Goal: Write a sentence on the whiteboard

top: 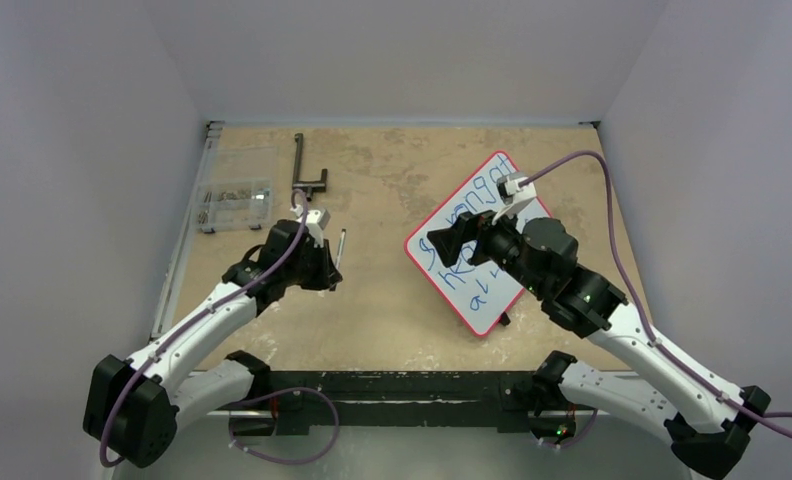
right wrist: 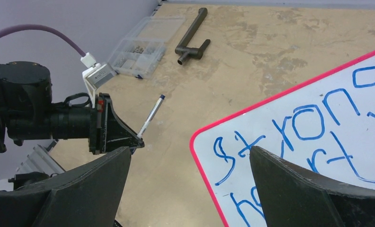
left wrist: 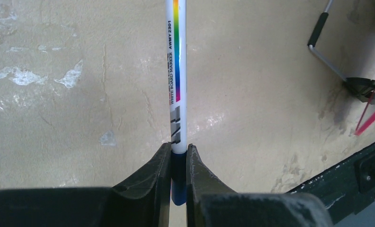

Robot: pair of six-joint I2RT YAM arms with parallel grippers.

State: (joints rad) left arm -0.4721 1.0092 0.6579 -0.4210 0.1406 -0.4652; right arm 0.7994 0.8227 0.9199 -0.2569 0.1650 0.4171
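Note:
The whiteboard (top: pixel 450 283), white with a thin red-pink frame, lies tilted on the right of the tan table. The sentence (top: pixel 477 205) is written on it in blue slanted letters; "strong" (right wrist: pixel 308 123) reads clearly in the right wrist view, and the lower lines are partly hidden by the arm. My right gripper (top: pixel 434 247) hovers open over the board's left corner (right wrist: pixel 197 142), nothing between its fingers (right wrist: pixel 105 179). My left gripper (top: pixel 332 272) is off the board to its left, shut on the blue end of a white marker (left wrist: pixel 177 71), whose barrel points away.
A clear plastic parts box (top: pixel 234 200) and a dark metal handle tool (top: pixel 304 170) lie at the back left. A wire stand leg (left wrist: pixel 325 47) of the board shows at the left wrist view's right edge. A black base rail (top: pixel 402 385) runs along the near edge.

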